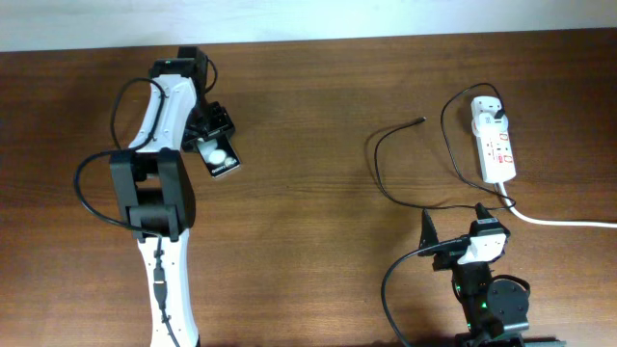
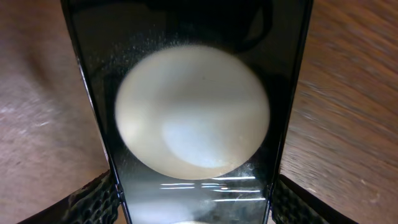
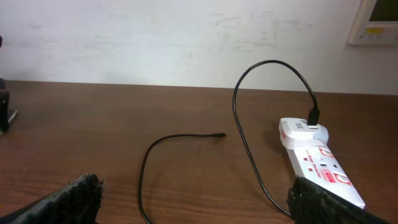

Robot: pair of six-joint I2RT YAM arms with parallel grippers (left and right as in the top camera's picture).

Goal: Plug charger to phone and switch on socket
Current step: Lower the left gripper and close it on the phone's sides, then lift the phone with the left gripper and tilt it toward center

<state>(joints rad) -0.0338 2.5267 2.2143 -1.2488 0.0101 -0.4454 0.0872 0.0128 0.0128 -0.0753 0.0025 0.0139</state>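
1. Tabletop point(image 1: 308, 222) carries everything: the phone point(image 1: 225, 159) far left and the socket point(image 1: 493, 143) far right, well apart, one near each arm.
2. The left gripper point(image 1: 216, 145) opens its fingers point(image 2: 99, 196) at the phone's long edges; the right gripper point(image 1: 453, 226) gapes wide and empty, facing the socket.
3. The socket already holds the black plug, so there only the switch seems left.
4. The left wrist view best shows the fingers beside the phone.
5. The charger point(image 1: 371, 159) tip lies loose on bare wood, clearest in the right wrist view.
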